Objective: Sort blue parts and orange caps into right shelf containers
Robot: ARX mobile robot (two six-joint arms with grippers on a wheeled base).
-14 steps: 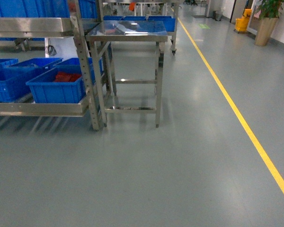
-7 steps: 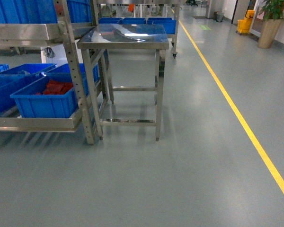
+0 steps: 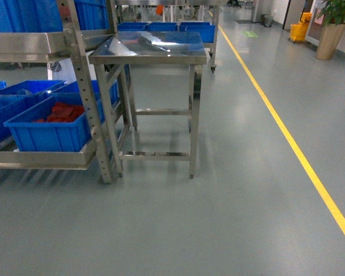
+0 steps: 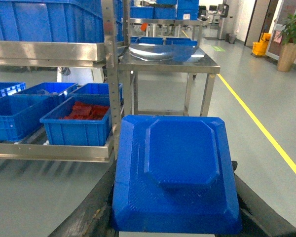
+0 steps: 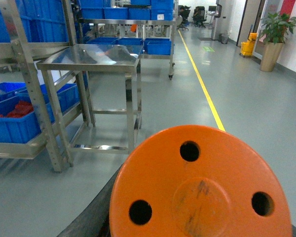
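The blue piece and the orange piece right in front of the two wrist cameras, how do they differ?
The blue part is squarish with cut corners and a raised octagonal step; the orange cap is a round disc. The blue part's face is unbroken, while the orange cap has three round holes and a scuffed centre. Both are plain, single-coloured pieces that fill the lower part of their wrist view.

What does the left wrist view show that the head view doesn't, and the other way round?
Only the left wrist view shows the blue part filling its foreground, apparently held in the left gripper, whose jaws are mostly hidden. Only the head view shows the open floor right ahead. Both show the steel table, the shelf, the crate of red pieces, and the yellow floor line.
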